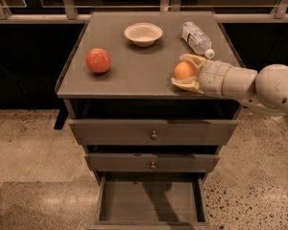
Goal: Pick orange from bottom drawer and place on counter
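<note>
The orange [184, 71] is small, round and pale orange. It sits between the two fingers of my gripper [181, 71], which is shut on it over the right front part of the counter [134, 75]. The orange is at or just above the counter top; I cannot tell whether it touches. My arm comes in from the right. The bottom drawer [149, 202] is pulled open below, and its flat interior shows nothing in it.
On the counter are a red-orange apple-like fruit [98, 60] at the left, a pale bowl [143, 34] at the back middle and a plastic water bottle [196, 38] lying at the back right, close behind my gripper. The two upper drawers [153, 134] are shut.
</note>
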`<act>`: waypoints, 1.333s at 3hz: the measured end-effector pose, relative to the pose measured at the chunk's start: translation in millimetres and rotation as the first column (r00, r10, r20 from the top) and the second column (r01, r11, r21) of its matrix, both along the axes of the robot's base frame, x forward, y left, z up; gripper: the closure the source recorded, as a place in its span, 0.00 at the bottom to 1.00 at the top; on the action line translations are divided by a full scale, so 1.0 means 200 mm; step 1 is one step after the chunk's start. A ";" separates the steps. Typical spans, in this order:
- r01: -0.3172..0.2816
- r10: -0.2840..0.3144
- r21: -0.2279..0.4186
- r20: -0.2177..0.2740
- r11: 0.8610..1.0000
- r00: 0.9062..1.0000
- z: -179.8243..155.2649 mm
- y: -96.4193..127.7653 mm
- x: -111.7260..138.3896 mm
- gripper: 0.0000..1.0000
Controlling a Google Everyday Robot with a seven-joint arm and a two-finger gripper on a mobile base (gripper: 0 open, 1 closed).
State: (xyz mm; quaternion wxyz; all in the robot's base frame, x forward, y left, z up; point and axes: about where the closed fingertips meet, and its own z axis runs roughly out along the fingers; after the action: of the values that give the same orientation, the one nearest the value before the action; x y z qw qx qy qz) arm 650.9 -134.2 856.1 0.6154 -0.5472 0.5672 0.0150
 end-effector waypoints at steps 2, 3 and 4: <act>0.003 -0.003 0.012 -0.006 1.000 1.000 -0.03 -0.02 0.02 0.58; 0.003 -0.003 0.012 -0.006 1.000 1.000 -0.03 -0.02 0.02 0.35; 0.003 -0.002 0.012 -0.006 1.000 1.000 -0.03 -0.02 0.02 0.12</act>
State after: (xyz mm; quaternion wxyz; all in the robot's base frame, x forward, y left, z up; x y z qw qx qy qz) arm 654.7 -137.4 849.5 0.6171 -0.5427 0.5695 0.0192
